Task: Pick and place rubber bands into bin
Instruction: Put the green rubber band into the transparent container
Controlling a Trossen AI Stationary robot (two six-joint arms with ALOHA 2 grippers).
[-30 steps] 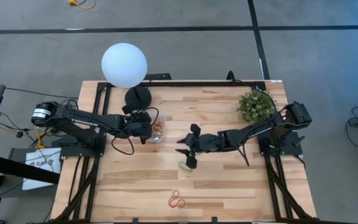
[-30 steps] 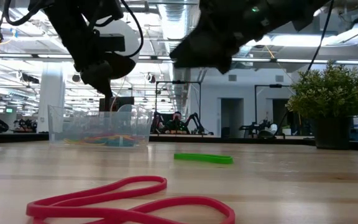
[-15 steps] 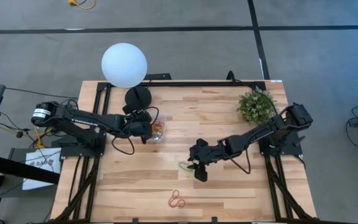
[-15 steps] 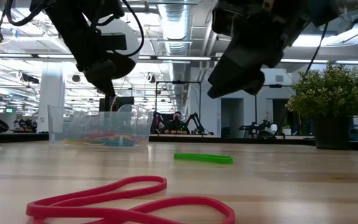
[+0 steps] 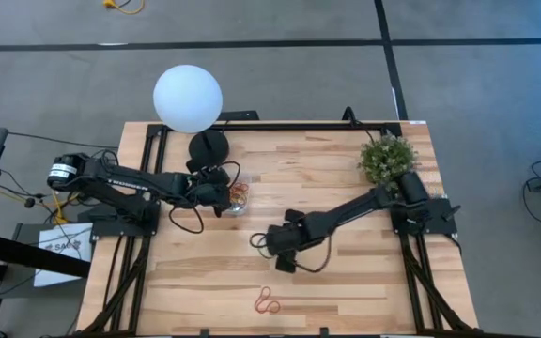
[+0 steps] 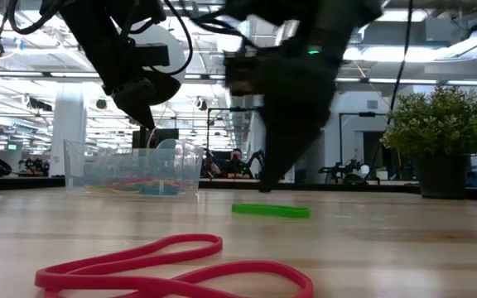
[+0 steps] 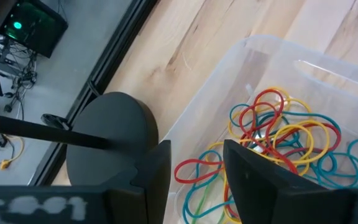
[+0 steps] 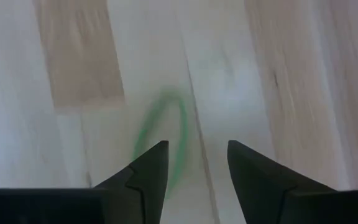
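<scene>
The left arm is reaching in from the table's left side, its left gripper [image 5: 222, 195] hanging with fingers [image 7: 247, 171] spread apart. The right arm is stretching low across the middle of the table, its right gripper [image 5: 269, 246] pointing down, fingers [image 8: 148, 168] parted.
</scene>
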